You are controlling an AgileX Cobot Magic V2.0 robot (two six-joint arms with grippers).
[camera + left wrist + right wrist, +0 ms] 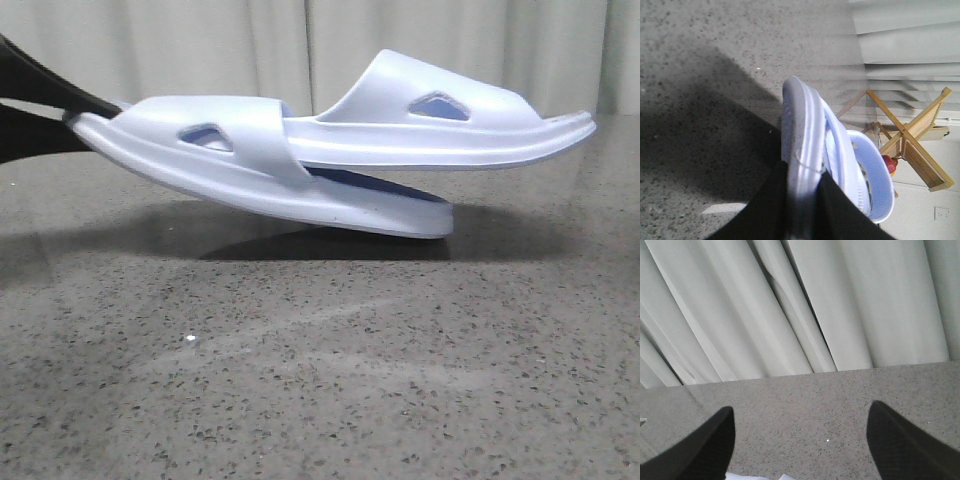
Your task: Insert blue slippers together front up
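A: Where do the blue slippers (330,160) sit?

B: Nested together above the grey speckled desk (320,380); one slipper (450,125) runs through the strap of the other slipper (250,170), its strap end pointing toward the right of the front view; the outer one tilts, its left end raised, its right end low over the desk; whether that end touches the surface I cannot tell.

A: And the left gripper (802,175)?

B: Its black jaws are clenched on the raised end of the outer slipper; in the left wrist view the sole edge (800,130) stands between the two fingers (770,205), one finger on each face, the pair extending away from the jaws over the desk; in the front view the dark arm comes in from the left edge and meets that same end.

A: The right gripper (800,440)?

B: Its jaws are spread wide apart, grasping nothing; between them lies bare desk, with pale curtains (805,305) behind; a sliver of pale slipper (747,476) shows at the frame edge near the fingers, apart from both.
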